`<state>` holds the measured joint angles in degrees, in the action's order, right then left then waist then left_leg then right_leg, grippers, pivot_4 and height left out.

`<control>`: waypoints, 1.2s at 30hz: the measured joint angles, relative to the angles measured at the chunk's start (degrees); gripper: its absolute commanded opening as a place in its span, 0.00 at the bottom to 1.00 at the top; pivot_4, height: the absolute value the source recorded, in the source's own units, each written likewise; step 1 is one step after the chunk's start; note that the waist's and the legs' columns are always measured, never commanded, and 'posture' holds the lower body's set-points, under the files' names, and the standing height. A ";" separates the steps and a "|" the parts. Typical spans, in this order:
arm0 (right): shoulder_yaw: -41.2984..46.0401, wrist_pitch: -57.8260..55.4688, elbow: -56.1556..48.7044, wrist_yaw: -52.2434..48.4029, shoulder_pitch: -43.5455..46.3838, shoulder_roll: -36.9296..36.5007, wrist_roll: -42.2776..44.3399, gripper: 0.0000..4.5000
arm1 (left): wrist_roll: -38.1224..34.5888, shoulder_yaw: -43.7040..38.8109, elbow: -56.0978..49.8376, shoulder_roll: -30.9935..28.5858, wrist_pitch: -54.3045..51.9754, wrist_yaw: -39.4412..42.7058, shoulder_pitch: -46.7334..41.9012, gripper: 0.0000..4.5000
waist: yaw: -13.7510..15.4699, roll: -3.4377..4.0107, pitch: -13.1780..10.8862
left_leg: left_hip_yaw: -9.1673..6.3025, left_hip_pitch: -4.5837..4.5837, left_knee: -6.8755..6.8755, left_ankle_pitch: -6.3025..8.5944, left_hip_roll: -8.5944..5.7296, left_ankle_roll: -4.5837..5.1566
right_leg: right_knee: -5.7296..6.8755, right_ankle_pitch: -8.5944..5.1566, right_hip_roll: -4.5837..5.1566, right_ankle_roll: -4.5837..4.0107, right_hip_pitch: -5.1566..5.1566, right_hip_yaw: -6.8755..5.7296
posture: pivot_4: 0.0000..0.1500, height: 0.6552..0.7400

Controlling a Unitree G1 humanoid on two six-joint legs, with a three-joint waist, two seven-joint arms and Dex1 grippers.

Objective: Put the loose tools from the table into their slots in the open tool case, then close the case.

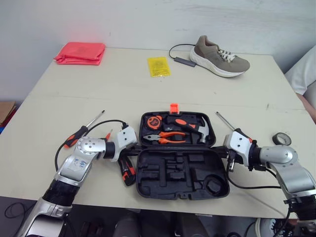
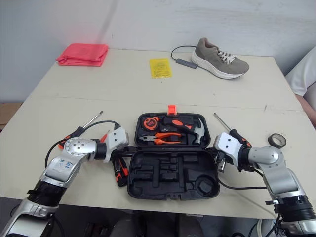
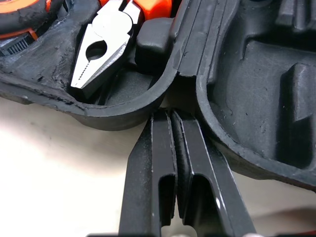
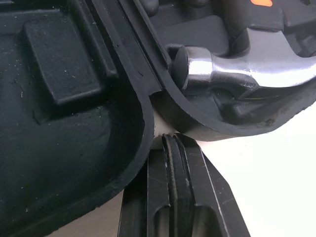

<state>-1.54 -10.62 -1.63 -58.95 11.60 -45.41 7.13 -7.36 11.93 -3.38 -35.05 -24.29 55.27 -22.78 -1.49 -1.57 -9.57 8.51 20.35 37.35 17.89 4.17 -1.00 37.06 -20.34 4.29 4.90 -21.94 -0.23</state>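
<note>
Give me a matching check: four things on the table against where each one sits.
1 pliers
2 shoe
3 cloth
4 packet

A far left corner
B in the case
C far right
D between cloth and shoe

Pairs: 1-B, 2-C, 3-A, 4-D

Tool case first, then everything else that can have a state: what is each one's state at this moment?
Tool case: open, lying flat.
Hammer: seated in the far half.
Pliers: seated in the far half.
Tape measure: seated in the far half.
Left screwdriver: loose on the table.
Right screwdriver: loose on the table.
Left tool: shut, tips at the case's hinge.
Right tool: shut, tips at the hinge.
</note>
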 measured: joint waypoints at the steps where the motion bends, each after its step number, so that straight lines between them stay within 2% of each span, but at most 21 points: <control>1: 0.02 -0.13 -0.10 0.19 -0.08 0.00 -0.01 0.00 | 0.34 0.19 0.23 0.00 0.18 0.16 -0.29 0.02 | 0.00 0.00 0.00 | 0.00 0.00 0.01 0.00 0.00 0.00 | 0.00 0.00 0.00 0.00 0.00 0.00 | 1.00 1.00; 10: 0.74 1.63 -0.58 1.22 -1.58 0.08 0.45 0.00 | 0.73 -0.79 2.95 -0.19 5.06 0.96 -0.89 0.02 | 0.00 0.00 0.00 | 0.00 0.01 -0.01 0.00 0.01 0.00 | 0.00 0.00 0.00 0.00 -0.02 0.00 | 1.00 1.00; 16: 11.71 10.22 -2.20 0.20 -10.14 -1.99 4.90 0.00 | -6.87 -14.18 0.79 -6.78 10.25 4.16 6.56 0.02 | -0.16 0.03 -0.02 | 0.02 0.01 -0.10 0.00 0.07 0.00 | -0.03 0.00 0.00 0.00 -0.06 0.01 | 1.00 1.00; 19: 20.60 14.13 -3.27 -1.56 -17.38 -2.44 9.02 0.21 | -11.64 -25.06 2.75 -8.91 11.24 4.06 10.60 0.00 | -0.09 0.02 -0.03 | -0.04 -0.05 -0.14 0.02 0.06 0.03 | -0.10 0.00 0.02 0.00 0.06 -0.03 | 1.00 1.00; 20: 24.22 14.44 -3.64 -1.74 -20.25 -1.95 11.06 0.33 | -13.45 -29.93 4.68 -9.38 11.23 3.30 12.08 0.12 | -0.08 0.02 -0.03 | -0.06 -0.06 -0.17 0.03 0.06 0.04 | -0.15 0.00 0.03 0.00 0.10 -0.06 | 1.00 1.00; 21: 27.26 14.62 -3.71 -1.68 -22.33 -1.31 12.53 0.45 | -14.72 -33.93 6.64 -10.12 11.19 2.60 13.41 0.19 | -0.09 0.02 -0.03 | -0.08 -0.07 -0.18 0.05 0.06 0.06 | -0.18 0.00 0.05 0.00 0.12 -0.08 | 1.00 1.00; 23: 31.85 16.39 -3.13 -1.72 -26.40 -1.07 13.45 0.70 | -15.56 -40.44 9.99 -11.90 12.23 1.72 16.50 0.40 | -0.22 0.01 -0.03 | -0.05 -0.15 -0.25 0.12 0.01 0.12 | -0.23 0.00 0.12 0.00 0.17 -0.06 | 1.00 1.00; 26: 39.29 21.24 1.72 -1.45 -32.66 0.15 13.46 1.00 | -13.66 -47.80 19.88 -16.34 19.43 1.83 24.67 0.70 | -0.51 -0.01 -0.02 | -0.04 -0.26 -0.34 0.35 0.07 0.06 | -0.48 -0.02 0.10 -0.03 0.33 -0.12 | 1.00 1.00; 29: 44.21 24.78 10.39 -0.37 -35.78 0.77 13.06 1.00 | -12.36 -53.48 33.47 -19.08 24.97 0.79 28.59 1.00 | -0.54 -0.06 -0.02 | -0.04 -0.25 -0.33 0.59 0.06 0.42 | -0.55 -0.03 0.19 -0.06 0.33 -0.15 | 1.00 1.00; 33: 47.45 28.80 19.78 0.72 -37.10 0.59 13.01 1.00 | -12.32 -58.18 46.24 -22.65 30.26 -1.96 30.63 1.00 | -0.53 -0.17 0.05 | -0.11 -0.27 -0.36 0.81 0.06 0.12 | -0.55 -0.05 0.37 -0.16 0.34 -0.20 | 1.00 1.00; 36: 48.13 30.43 24.00 0.86 -37.61 0.57 13.02 1.00 | -12.50 -59.59 49.93 -23.24 32.38 -2.53 32.02 1.00 | -0.48 -0.05 0.07 | -0.18 -0.26 -0.42 0.84 0.07 0.07 | -0.54 -0.09 0.43 -0.24 0.33 -0.27 | 1.00 1.00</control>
<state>46.59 19.81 22.37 -58.10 -26.01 -44.84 20.16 -19.86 -47.66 46.55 -58.30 8.09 52.74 9.24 -1.97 -1.62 -9.50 8.34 20.09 36.93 18.74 4.24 -0.93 36.52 -20.43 4.72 4.66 -21.61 -0.50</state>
